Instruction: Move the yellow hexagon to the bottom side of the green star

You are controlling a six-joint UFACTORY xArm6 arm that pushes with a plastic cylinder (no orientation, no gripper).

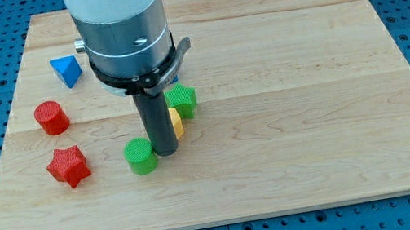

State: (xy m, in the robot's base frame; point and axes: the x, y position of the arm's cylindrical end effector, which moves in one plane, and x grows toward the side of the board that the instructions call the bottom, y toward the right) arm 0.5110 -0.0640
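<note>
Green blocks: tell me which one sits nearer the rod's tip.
The green cylinder, touching my tip on the view's left; the green star lies farther up.

The wooden bench [306, 74] carries six blocks. A blue triangle [66, 71], a red cylinder [51, 118] and a red star [68, 166] lie at the view's left. Near the middle are a green cylinder [140, 156], a yellow hexagon [177, 123] and, just above it, a green star [182, 100].

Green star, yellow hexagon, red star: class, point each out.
green star [183, 99]: camera view, top face.
yellow hexagon [177, 123]: camera view, visible edge beside rod.
red star [67, 164]: camera view, top face.
</note>
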